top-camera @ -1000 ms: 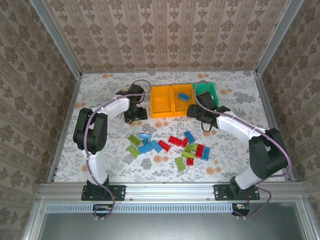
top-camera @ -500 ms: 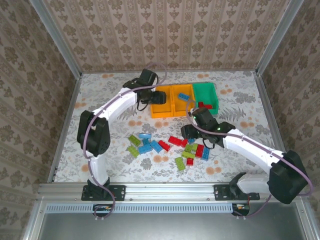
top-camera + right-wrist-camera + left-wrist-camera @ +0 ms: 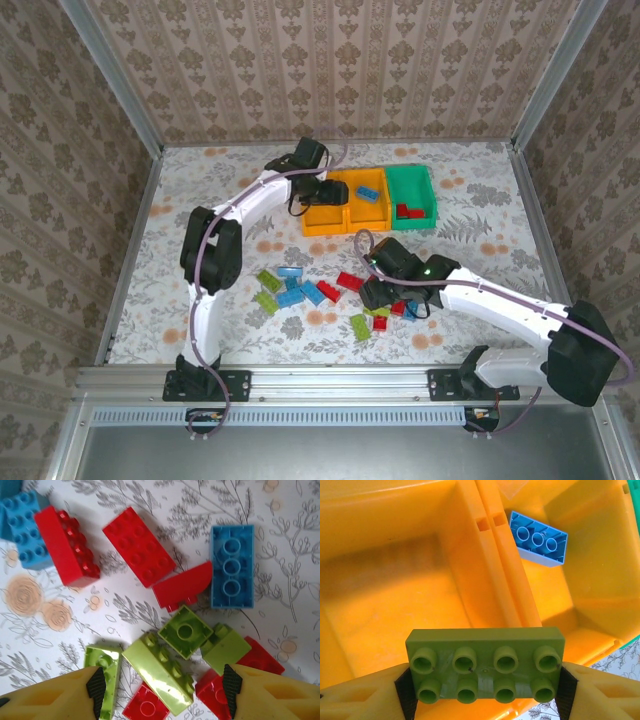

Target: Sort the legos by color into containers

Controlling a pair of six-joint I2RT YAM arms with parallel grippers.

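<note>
My left gripper (image 3: 326, 192) hangs over the left orange container (image 3: 320, 220), shut on a flat lime green lego (image 3: 485, 665) that sits between its pads above that bin's bare floor (image 3: 385, 580). The middle orange container (image 3: 374, 210) holds a blue lego (image 3: 538, 539). In the green container (image 3: 420, 180) lies a red lego (image 3: 407, 211). My right gripper (image 3: 386, 294) stands open low over the loose pile. A long lime green lego (image 3: 160, 672) lies between its fingertips, with red legos (image 3: 137, 545) and a blue one (image 3: 231, 566) further out.
More loose legos lie left of the right gripper: lime green (image 3: 266, 290), blue (image 3: 292, 296) and red (image 3: 349, 281). The three bins stand in a row at the back of the flowered tabletop (image 3: 200, 290). Metal rails and papered walls edge the table.
The left arm has swung from left of the bins to above the left orange one. The right arm has come back from the green bin and down onto the pile.
</note>
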